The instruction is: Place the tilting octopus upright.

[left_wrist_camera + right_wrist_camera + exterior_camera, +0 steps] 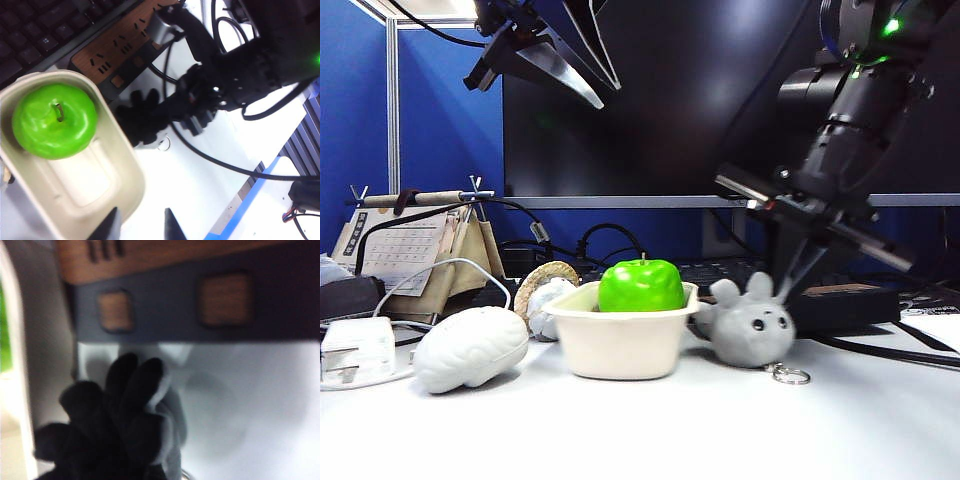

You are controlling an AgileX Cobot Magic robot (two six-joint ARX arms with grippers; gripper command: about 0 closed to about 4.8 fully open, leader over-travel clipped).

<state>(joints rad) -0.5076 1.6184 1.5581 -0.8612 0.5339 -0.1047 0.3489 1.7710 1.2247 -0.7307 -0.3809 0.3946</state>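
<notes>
The light-grey plush octopus (750,328) lies tilted on the white table to the right of the bowl, tentacles pointing up and its keyring (790,376) on the table. My right gripper (785,292) comes down from the upper right, and its fingers meet on a raised tentacle. In the right wrist view the octopus (115,425) shows dark and blurred, filling the space at the jaws. The left wrist view shows the octopus (142,122) as a dark shape under the right arm. My left gripper (582,70) hangs open high at the upper left, holding nothing, its fingertips (112,222) over the bowl's rim.
A cream bowl (620,345) holds a green apple (640,285). A white brain toy (470,348), a small figure with a tan ring (545,290), a calendar (405,250) and a white adapter (355,350) stand at the left. A brown power strip (125,45), keyboard (40,25) and cables lie behind.
</notes>
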